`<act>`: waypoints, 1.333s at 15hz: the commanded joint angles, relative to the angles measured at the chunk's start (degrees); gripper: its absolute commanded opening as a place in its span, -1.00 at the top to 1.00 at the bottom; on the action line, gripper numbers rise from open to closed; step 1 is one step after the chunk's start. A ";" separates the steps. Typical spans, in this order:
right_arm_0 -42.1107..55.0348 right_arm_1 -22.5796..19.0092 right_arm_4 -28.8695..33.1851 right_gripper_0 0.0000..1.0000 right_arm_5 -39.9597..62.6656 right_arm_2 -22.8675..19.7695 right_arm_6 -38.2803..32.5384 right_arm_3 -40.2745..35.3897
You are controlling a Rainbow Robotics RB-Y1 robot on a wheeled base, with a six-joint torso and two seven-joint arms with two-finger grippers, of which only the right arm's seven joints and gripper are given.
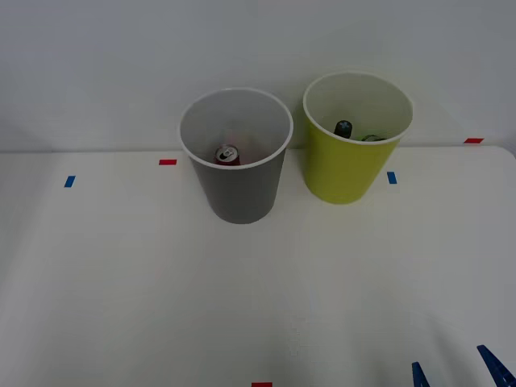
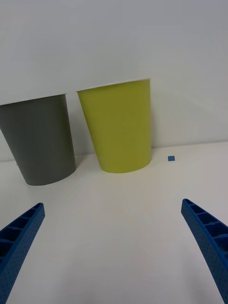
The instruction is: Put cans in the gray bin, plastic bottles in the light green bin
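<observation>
Right gripper [image 2: 114, 251] stands wide open, its blue ribbed fingers [image 2: 21, 237] spread far apart with nothing between them, low over the white table [image 1: 121, 282]. Ahead of it, close together, stand two bins side by side near the wall. The light green bin [image 2: 118, 128] is the more directly ahead; a bottle [image 1: 344, 127] with a dark cap lies inside it. The gray bin [image 2: 42, 137] is just beside that one, to the gripper's left, holding a can [image 1: 227, 153] with a silver top.
</observation>
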 commanded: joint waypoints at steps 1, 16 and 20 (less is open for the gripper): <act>0.00 0.00 0.00 -1.00 0.00 0.00 0.00 0.00; 0.00 0.00 0.00 -1.00 0.00 0.00 0.00 0.00; 0.00 0.00 0.00 -1.00 0.00 0.00 0.00 0.00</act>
